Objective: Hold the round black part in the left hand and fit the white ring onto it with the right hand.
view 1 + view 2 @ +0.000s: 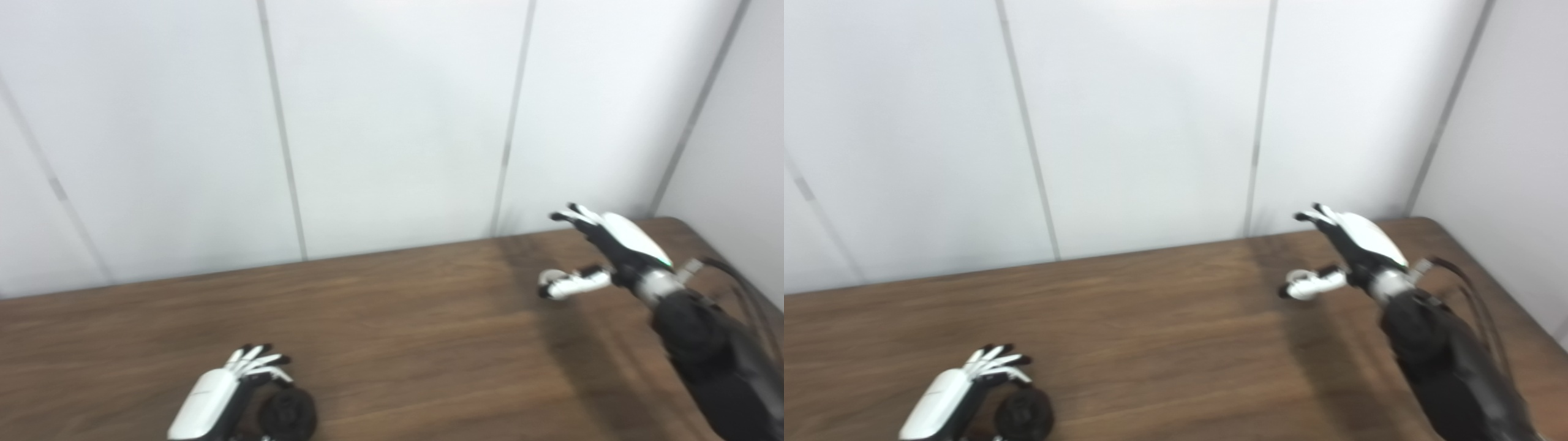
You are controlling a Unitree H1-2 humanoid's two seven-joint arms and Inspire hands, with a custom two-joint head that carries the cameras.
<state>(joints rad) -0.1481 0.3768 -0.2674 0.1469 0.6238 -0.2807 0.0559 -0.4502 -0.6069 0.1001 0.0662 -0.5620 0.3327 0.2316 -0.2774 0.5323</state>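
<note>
The round black part (288, 414) is held in my left hand at the bottom left, partly cut off by the picture's lower edge. My left hand (228, 389) holds it between thumb and index finger, the other fingers (995, 357) stretched out. My right hand (603, 248) hovers over the far right of the table, open, with fingers spread and thumb (576, 283) pointing left. A small white rounded shape (1296, 279) shows at the thumb tip; it may be the white ring, but blur hides it.
A white panelled wall (392, 122) rises directly behind the table's far edge, and another wall closes in on the right. The table's far right corner (670, 222) lies just behind my right hand. Black cables (744, 288) trail along my right forearm.
</note>
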